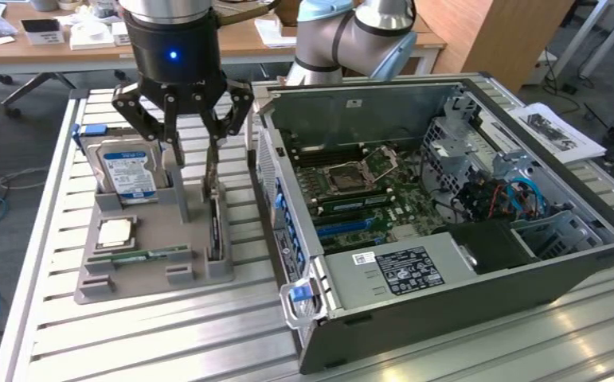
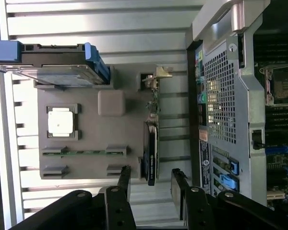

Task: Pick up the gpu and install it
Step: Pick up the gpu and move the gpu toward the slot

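Black claw (image 1: 195, 171), blue light (image 1: 173, 56), grey-blue arm (image 1: 338, 36)

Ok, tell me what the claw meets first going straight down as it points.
Probably the gpu, on edge in the grey holder: the open claw hangs over one end, a finger either side; depth is unclear.

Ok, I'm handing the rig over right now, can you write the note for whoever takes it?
Pincer: open, above the gpu, holding nothing.
Gpu: standing on edge in its slot of the gray holder, beside the open computer case.
Done: pincer lined up over the card.
Left: gpu not yet gripped, lifted or installed in the case.
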{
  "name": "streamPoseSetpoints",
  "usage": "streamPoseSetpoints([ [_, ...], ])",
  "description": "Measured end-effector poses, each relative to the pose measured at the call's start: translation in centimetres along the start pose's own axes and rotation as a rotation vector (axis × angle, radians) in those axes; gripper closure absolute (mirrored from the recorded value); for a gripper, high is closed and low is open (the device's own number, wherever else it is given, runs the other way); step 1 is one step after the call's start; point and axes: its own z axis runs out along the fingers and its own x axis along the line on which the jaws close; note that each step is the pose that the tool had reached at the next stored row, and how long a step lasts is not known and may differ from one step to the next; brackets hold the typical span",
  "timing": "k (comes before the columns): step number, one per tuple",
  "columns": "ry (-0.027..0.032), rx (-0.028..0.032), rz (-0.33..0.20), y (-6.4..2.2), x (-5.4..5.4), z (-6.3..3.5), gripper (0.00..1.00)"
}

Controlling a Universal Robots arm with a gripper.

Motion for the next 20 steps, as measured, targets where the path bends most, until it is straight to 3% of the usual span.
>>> streamPoseSetpoints([
  [20, -0.0001, -0.0001, 0.000, -0.15, 0.1, 3.63, 0.53],
])
